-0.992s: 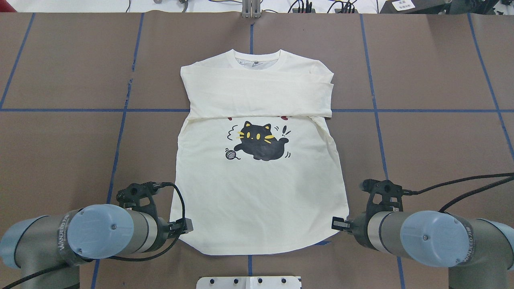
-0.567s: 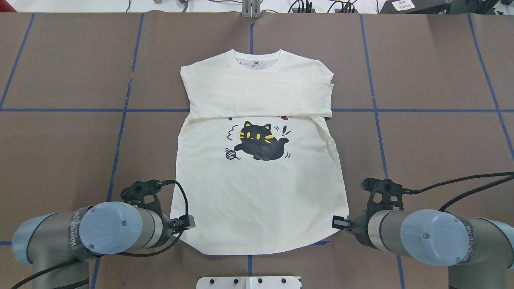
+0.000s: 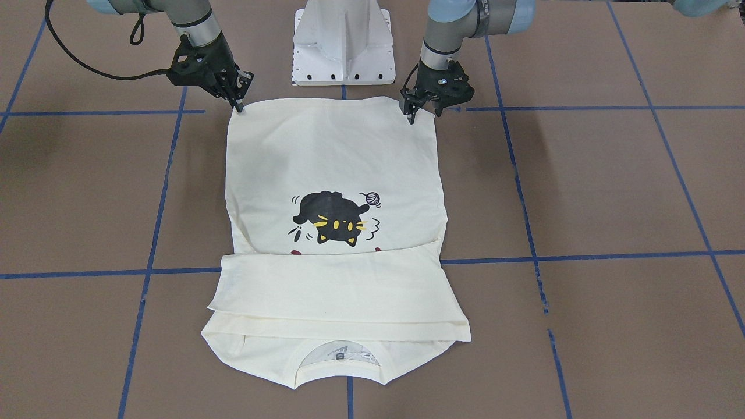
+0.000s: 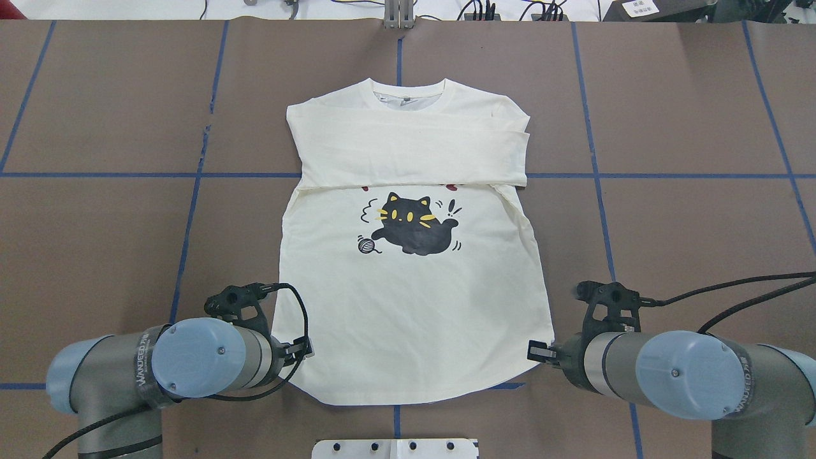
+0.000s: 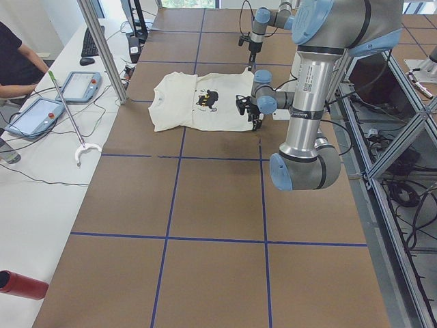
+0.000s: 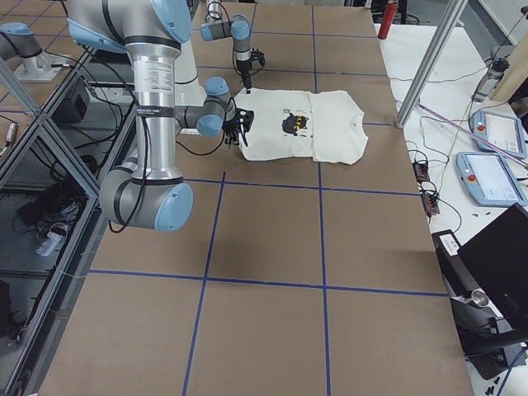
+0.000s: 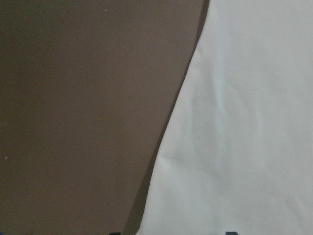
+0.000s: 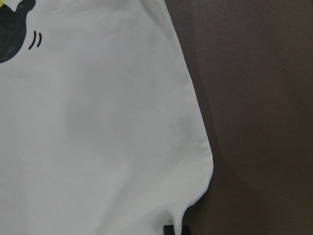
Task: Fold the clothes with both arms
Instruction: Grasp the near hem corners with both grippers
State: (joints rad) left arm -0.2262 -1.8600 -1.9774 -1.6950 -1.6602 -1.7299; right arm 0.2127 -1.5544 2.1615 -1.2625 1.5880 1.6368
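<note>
T-shirt (image 4: 414,306) is light, limp and slides easily; we pinch its hem corners; left gripper (image 3: 424,112) spread wide, empty; right gripper (image 3: 238,103) shut on the corner.

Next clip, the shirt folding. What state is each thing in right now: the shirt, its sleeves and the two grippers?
T-shirt: lying flat, print side up, body not yet folded.
Sleeves: folded across the chest, one over the other.
Left gripper: open, fingers either side of the shirt's edge near one hem corner.
Right gripper: shut on the other hem corner, fabric drawn in to it.
</note>
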